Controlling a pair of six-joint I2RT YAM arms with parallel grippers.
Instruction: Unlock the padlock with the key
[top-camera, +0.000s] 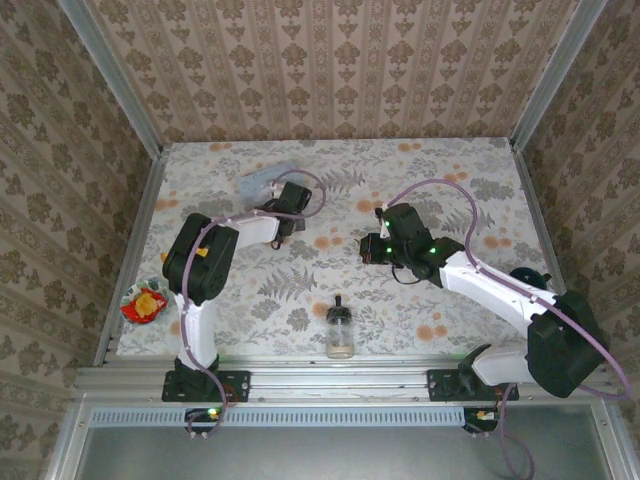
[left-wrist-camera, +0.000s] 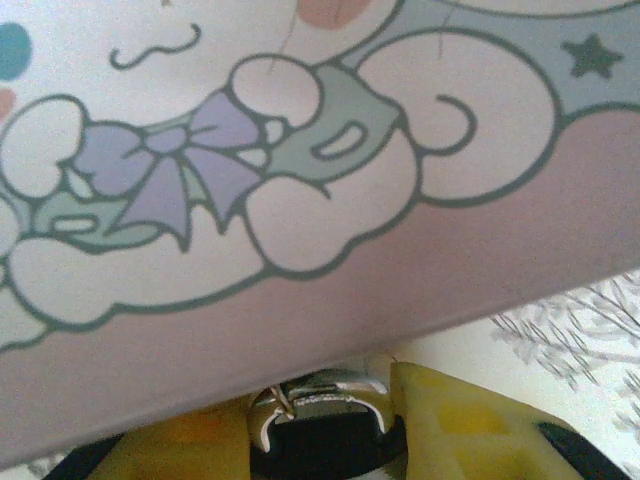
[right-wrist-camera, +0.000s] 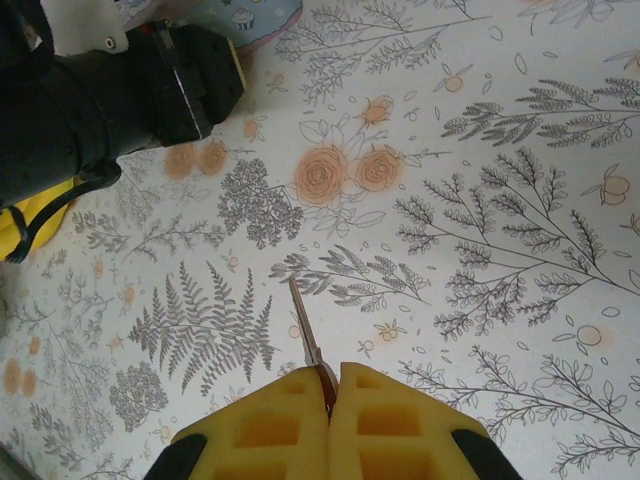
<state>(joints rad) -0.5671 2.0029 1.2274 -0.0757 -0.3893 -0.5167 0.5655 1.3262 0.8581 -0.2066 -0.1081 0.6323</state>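
The right fingers (right-wrist-camera: 270, 430) are gripping the key (right-wrist-camera: 308, 345) fully closed, well apart from the tin (top-camera: 262, 183). The left fingers (left-wrist-camera: 470, 420) are apparently pinching the padlock (left-wrist-camera: 320, 412) just beside the tin. Insertion and turning are pending.

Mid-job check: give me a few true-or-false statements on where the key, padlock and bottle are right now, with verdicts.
1. The right fingers are shut on a thin metal key. True.
2. The tiny dark padlock with a silver shackle lies loose on the table. False: it sits between the left fingers, close by the pale blue cartoon-printed tin.
3. The key is inserted in the padlock. False: its tip points at bare floral tablecloth.
4. The small glass bottle with a black cap lies on its side near the table's front edge. True.
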